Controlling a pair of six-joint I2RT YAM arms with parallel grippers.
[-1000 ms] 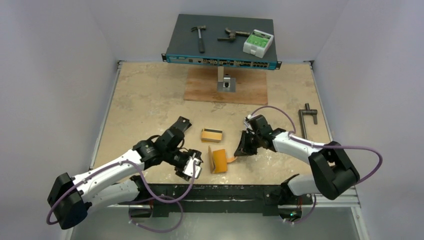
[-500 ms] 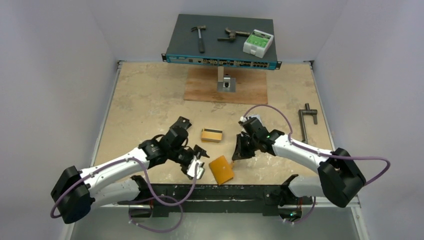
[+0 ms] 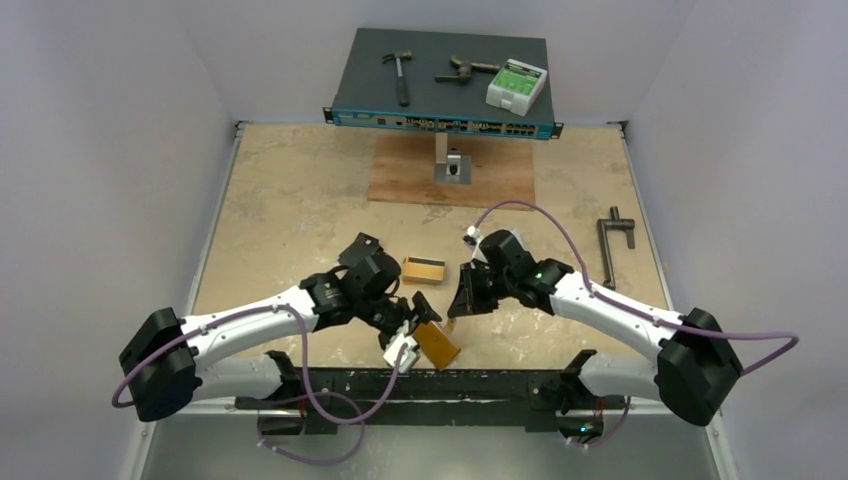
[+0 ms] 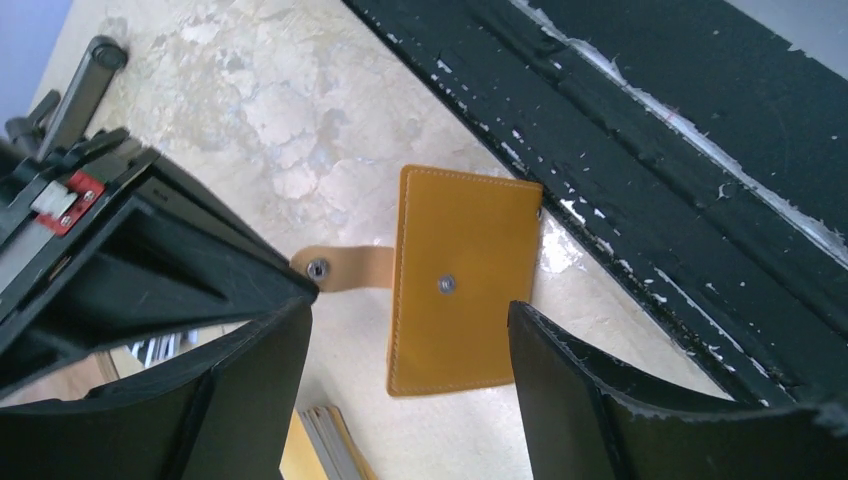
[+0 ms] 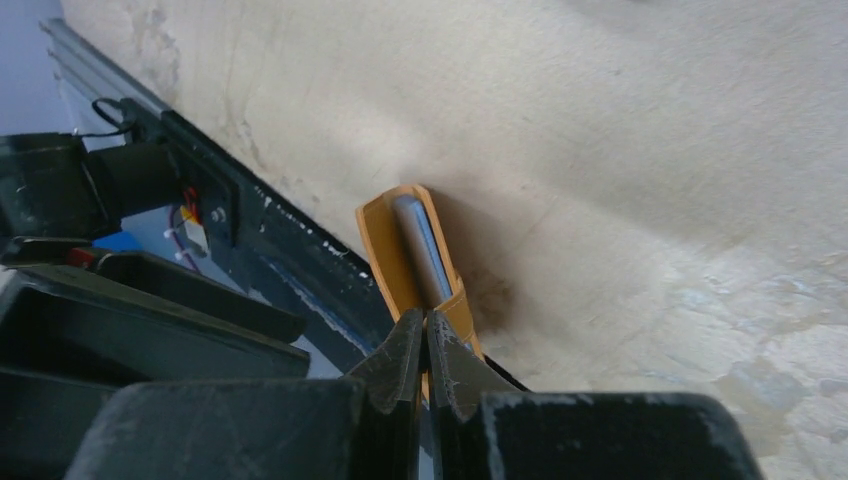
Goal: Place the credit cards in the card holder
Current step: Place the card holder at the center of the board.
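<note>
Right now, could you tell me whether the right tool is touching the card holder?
Touching. The right wrist view shows the right tool, shut, with its fingertips pinching the orange tab of the card holder.

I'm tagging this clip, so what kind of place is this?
Probably a robotics lab test bench: two arms bolted to a walled tabletop, plus a network switch carrying a hammer.

Left arm [image 3: 250,325] and right arm [image 3: 610,305]: white link shells, black joint housings noted. A purple cable [image 3: 520,204] is looped along each. Left tool [image 4: 408,310] and right tool [image 5: 427,330] are fitted with black fingers [image 4: 590,400].
</note>
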